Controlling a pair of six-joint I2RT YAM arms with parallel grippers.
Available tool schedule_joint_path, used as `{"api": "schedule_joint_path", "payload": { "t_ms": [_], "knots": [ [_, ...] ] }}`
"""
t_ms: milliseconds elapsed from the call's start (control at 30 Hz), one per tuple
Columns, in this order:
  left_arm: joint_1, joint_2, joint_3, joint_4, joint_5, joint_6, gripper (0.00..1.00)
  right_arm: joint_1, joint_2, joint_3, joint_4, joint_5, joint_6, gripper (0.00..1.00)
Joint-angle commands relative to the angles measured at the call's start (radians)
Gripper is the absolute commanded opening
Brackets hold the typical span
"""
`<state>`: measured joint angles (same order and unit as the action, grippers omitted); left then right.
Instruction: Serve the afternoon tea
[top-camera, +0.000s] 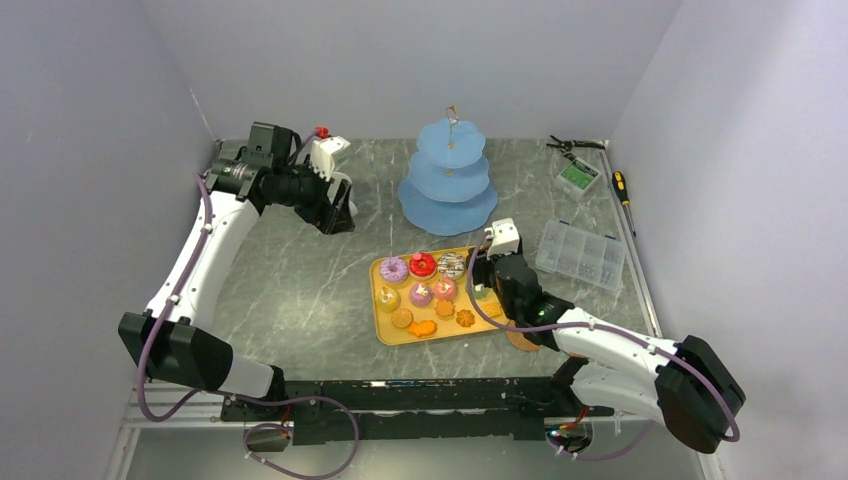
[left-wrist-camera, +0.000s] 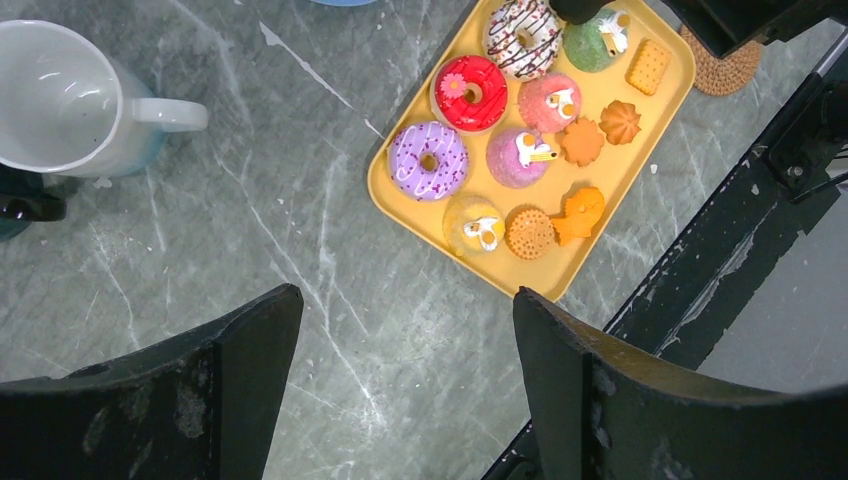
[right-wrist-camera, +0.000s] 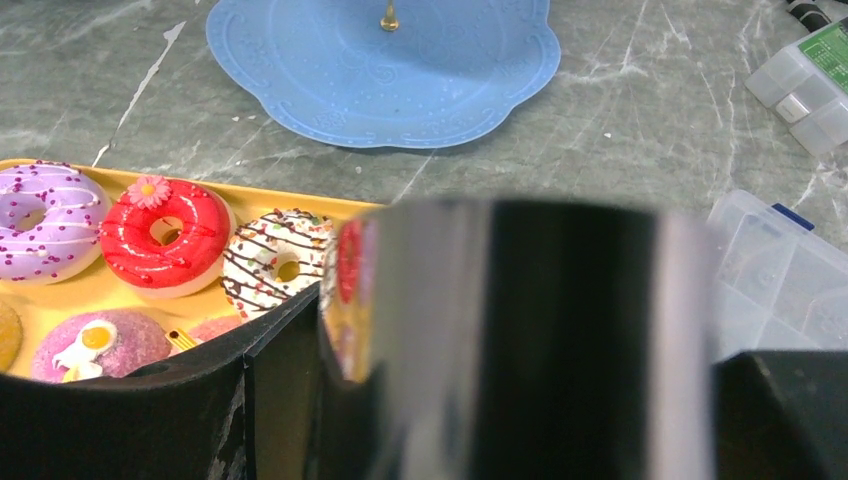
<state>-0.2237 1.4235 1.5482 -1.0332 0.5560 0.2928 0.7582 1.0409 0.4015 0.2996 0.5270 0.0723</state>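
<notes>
Small doughnuts, cupcakes and orange biscuits lie on a flat yellow tray right of centre, among them a red doughnut and a purple doughnut. The light-blue three-tier stand stands bare behind the tray and shows in the right wrist view. The white mug stands far left, with the edge of the dark green mug beside it. My left gripper is open and empty above bare table. My right gripper hovers at the tray's right end, part open around a shiny dark object, apparently the black tongs.
A clear plastic parts box sits right of the tray. A green box, pliers and a screwdriver lie at the back right. A woven coaster lies by the tray's near right corner.
</notes>
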Motion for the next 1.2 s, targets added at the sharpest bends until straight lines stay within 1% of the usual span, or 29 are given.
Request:
{"api": "schedule_joint_path", "payload": {
  "t_ms": [0, 100, 200, 267, 400, 533, 667, 867, 1167],
  "knots": [
    [0.003, -0.040, 0.004, 0.028, 0.033, -0.009, 0.83, 0.000, 0.008, 0.022, 0.009, 0.015, 0.022, 0.62],
    [0.003, -0.040, 0.005, 0.028, 0.027, -0.004, 0.83, 0.000, 0.016, 0.028, 0.019, 0.008, 0.015, 0.55],
    [0.002, -0.040, 0.005, 0.028, 0.024, -0.001, 0.83, 0.000, -0.008, 0.046, 0.034, 0.007, -0.022, 0.45],
    [0.003, -0.039, 0.003, 0.029, 0.018, -0.002, 0.83, 0.000, -0.034, 0.072, 0.050, 0.012, -0.059, 0.42],
    [0.002, -0.023, 0.010, 0.023, 0.006, -0.010, 0.83, -0.017, -0.058, 0.119, 0.088, 0.014, -0.126, 0.41],
    [0.002, -0.009, 0.019, 0.019, 0.000, -0.012, 0.83, -0.077, -0.030, 0.155, 0.129, -0.034, -0.162, 0.42],
    [0.003, -0.008, 0.022, 0.025, -0.002, -0.010, 0.83, -0.135, 0.037, 0.178, 0.193, -0.099, -0.168, 0.42],
    [0.003, -0.018, 0.023, 0.036, -0.004, -0.007, 0.83, -0.210, 0.143, 0.232, 0.226, -0.191, -0.148, 0.42],
    [0.004, -0.022, 0.024, 0.047, 0.002, -0.002, 0.83, -0.309, 0.279, 0.292, 0.326, -0.284, -0.110, 0.41]
  ]
}}
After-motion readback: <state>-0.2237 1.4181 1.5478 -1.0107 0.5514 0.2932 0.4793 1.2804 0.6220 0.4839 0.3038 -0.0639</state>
